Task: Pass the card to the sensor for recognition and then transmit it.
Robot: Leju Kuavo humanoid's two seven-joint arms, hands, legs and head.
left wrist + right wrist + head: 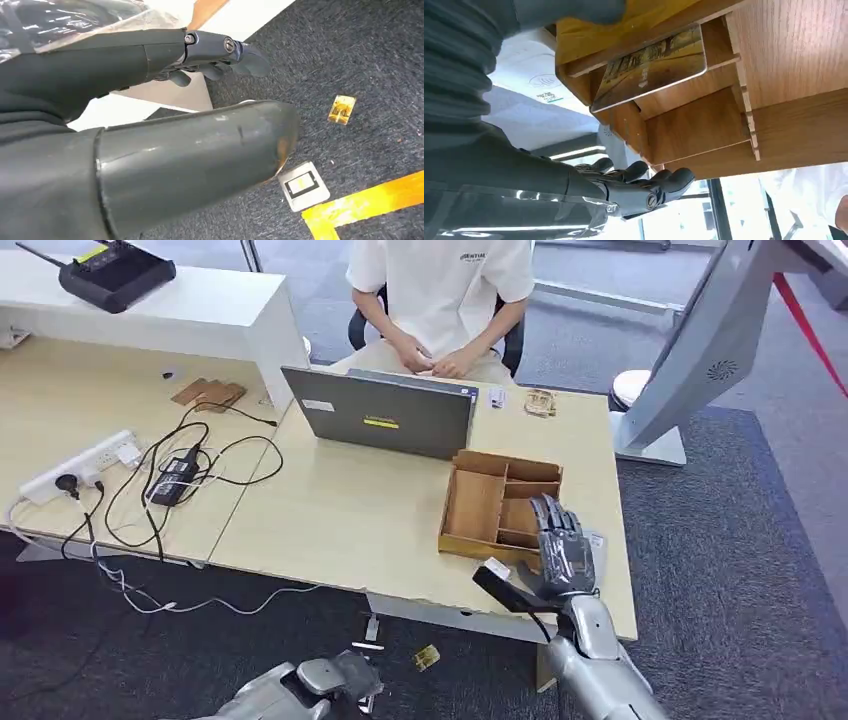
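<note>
A gold card (649, 67) leans inside a compartment of the wooden divider tray (480, 502), which stands on the table near its right front corner. My right hand (562, 550) hovers over the tray's right front part with its fingers (644, 185) stretched out and nothing between them. In the right wrist view its thumb lies near the card; it does not touch it. A white card sensor (541, 82) with a contactless mark lies beside the tray, partly under that hand (598, 543). My left hand (320, 680) hangs low below the table edge, fingers (220, 50) extended and empty.
A person sits behind the grey laptop (385, 415). A power strip (80, 465) and cables lie on the left table. A white kiosk stand (700, 350) rises at the right. On the carpet lie another gold card (341, 109), a white tag (303, 185) and yellow tape (370, 205).
</note>
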